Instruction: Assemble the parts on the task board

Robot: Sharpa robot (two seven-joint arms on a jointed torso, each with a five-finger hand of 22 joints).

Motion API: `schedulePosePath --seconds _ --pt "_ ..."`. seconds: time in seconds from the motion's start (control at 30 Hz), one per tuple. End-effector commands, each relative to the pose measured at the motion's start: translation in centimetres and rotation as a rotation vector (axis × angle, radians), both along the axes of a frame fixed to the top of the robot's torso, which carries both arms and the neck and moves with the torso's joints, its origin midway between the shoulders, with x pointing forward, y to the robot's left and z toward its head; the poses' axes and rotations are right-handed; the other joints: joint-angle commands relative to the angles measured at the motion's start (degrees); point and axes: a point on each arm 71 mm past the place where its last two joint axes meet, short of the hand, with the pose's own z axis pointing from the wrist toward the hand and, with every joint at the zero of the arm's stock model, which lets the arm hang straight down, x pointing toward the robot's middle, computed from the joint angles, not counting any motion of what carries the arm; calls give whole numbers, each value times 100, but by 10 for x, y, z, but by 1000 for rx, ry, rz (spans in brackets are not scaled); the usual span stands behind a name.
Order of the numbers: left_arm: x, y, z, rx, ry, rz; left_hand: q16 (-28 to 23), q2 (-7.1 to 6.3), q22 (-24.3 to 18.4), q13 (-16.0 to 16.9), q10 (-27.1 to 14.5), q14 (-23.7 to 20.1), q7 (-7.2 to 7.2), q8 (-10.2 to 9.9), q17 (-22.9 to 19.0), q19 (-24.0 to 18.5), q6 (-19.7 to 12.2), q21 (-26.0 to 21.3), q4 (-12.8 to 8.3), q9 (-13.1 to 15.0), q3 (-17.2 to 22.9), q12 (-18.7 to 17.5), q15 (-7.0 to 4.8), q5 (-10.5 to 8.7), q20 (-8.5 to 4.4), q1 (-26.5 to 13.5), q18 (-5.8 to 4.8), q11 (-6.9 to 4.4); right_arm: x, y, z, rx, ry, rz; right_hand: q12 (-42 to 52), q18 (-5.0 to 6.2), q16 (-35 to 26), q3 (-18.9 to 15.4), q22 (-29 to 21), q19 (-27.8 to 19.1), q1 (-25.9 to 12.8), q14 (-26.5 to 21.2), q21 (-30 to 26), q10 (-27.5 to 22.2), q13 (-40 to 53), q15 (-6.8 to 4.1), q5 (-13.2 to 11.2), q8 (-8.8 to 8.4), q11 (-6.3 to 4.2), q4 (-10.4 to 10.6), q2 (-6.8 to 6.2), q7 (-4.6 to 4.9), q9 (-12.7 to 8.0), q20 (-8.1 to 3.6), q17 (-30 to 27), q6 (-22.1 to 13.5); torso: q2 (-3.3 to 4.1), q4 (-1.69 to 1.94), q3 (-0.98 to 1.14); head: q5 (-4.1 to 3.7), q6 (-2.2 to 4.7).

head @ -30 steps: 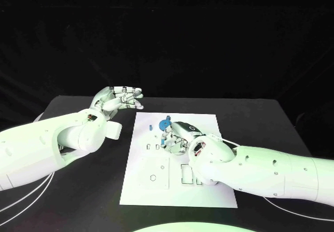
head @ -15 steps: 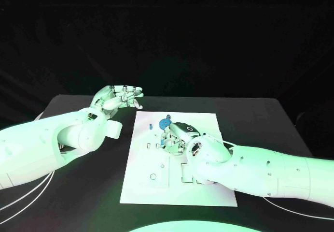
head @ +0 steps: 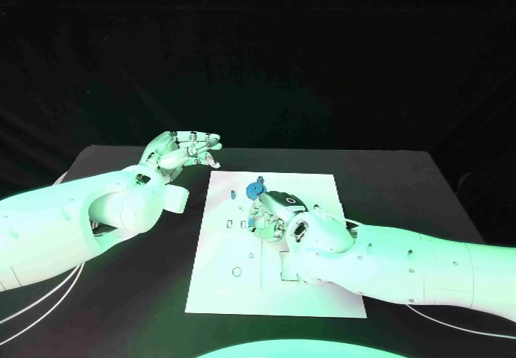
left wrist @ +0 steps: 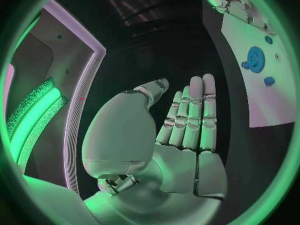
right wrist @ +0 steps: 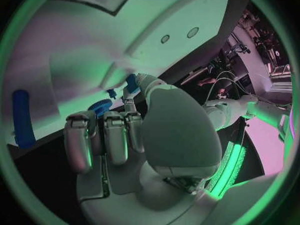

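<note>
— What has moved since a second ago?
— The right hand [head: 277, 216] has slid a little toward the near edge of the task board [head: 323, 298] and further over its middle. The left hand [head: 185, 153] stays raised off the board's far left corner, over the desk [head: 107, 313].
— How do the hands stand?
— The left one holds nothing, fingers straight and side by side. The right one curls in the air above the board; whether it pinches a part, I cannot tell.
— And the parts?
— A blue gear [head: 256, 189] lies near the board's far edge, just beyond the right hand, with a small blue peg [left wrist: 269, 80] beside it and a blue bar [right wrist: 21, 117] elsewhere on the plate
</note>
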Motion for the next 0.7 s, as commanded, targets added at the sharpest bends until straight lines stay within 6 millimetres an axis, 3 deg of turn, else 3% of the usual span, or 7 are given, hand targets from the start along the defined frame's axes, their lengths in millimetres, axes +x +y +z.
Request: schedulePosePath --seconds 0.03,0.7 --pt "-1 -2 1 -3 -6 -23 28 -3 5 5 40 -21 -7 39 5 -42 21 11 -7 6 35 23 -34 -13 3 -38 7 -16 -1 1 -2 -32 -3 15 -43 -82 19 3 1510 599 -44 597 31 345 1206 15 -33 -1 -12 27 -7 21 132 4 1507 -30 1 -2 -2 5 -4" --pt "-1 -2 1 -2 -2 -27 83 -8 46 4 38 -19 -6 40 17 -63 17 69 -5 7 39 23 -36 -14 2 -46 8 -17 -2 2 -4 -37 -2 24 -157 -82 19 17 1510 599 -142 597 31 254 1121 95 -100 -101 77 33 -144 127 78 68 1507 -265 0 -8 2 15 10"
